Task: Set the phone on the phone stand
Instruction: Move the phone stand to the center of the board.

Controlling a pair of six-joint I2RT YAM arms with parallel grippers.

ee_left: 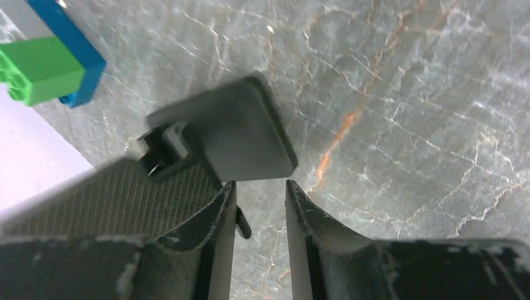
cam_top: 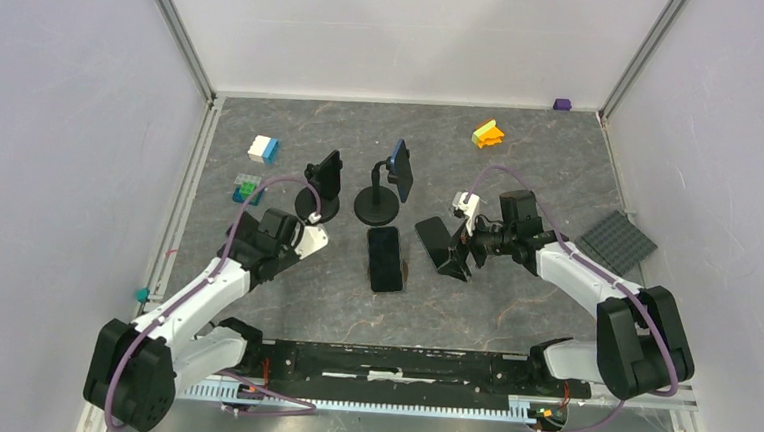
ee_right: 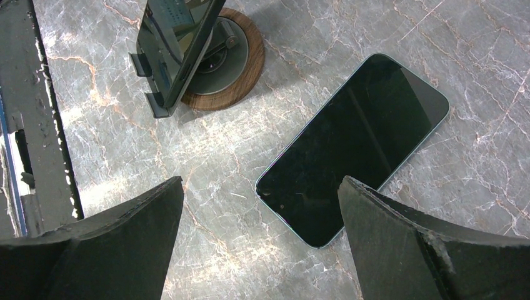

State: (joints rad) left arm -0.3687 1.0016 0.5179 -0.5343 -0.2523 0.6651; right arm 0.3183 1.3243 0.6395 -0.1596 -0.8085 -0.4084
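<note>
A black phone [cam_top: 385, 259] lies flat, screen up, on the marble table; the right wrist view shows the phone [ee_right: 356, 144] just ahead of my right gripper [ee_right: 261, 181], whose jaws stand wide open and hold nothing. Beside it is a phone stand [ee_right: 187, 44] on a round wooden base, and from above this stand [cam_top: 442, 242] is right next to the right gripper [cam_top: 459, 259]. My left gripper [cam_top: 307, 227] hovers at another black phone stand [cam_top: 325, 187]. Its jaws [ee_left: 259, 182] are narrowly open with an edge of the stand between them, just below that stand's plate [ee_left: 244, 131].
A third stand [cam_top: 379, 204] in the middle carries a blue phone [cam_top: 401, 167]. Toy bricks lie around: white-blue [cam_top: 263, 149], green-blue [cam_top: 246, 188], yellow-orange [cam_top: 487, 133], purple [cam_top: 562, 104]. A grey baseplate [cam_top: 617, 240] lies at the right. Frame walls enclose the table.
</note>
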